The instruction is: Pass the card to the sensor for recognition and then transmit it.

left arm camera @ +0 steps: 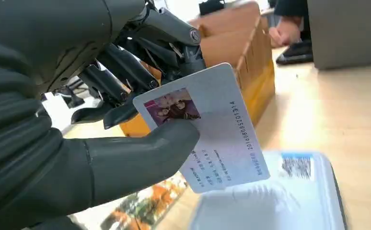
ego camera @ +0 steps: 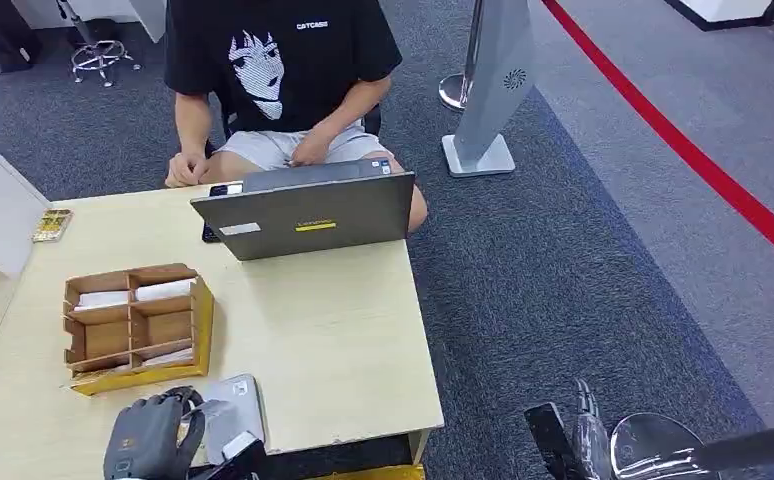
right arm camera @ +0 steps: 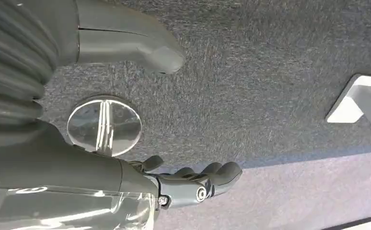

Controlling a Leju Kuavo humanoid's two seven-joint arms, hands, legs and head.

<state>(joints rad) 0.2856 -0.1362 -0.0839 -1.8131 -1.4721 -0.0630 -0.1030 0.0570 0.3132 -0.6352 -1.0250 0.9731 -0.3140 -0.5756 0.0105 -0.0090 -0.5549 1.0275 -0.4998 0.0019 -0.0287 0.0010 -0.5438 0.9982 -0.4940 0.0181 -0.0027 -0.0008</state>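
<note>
Pale wood table point(ego camera: 343, 330), laptop point(ego camera: 308, 212) at its far edge, a seated person point(ego camera: 278, 70) behind it.

Brown cardboard organizer point(ego camera: 135, 328) sits on the table's left part; just nearer, the grey flat sensor pad point(ego camera: 235, 405) lies at the near edge. Over that pad the left hand point(ego camera: 148, 435) pinches the white photo card point(left arm camera: 207, 127) between thumb and fingers, tilted, apart from the pad's surface. Off the table, the right hand point(ego camera: 568, 435) hangs above grey carpet point(ego camera: 563, 250), fingers loosely apart, holding nothing.
</note>
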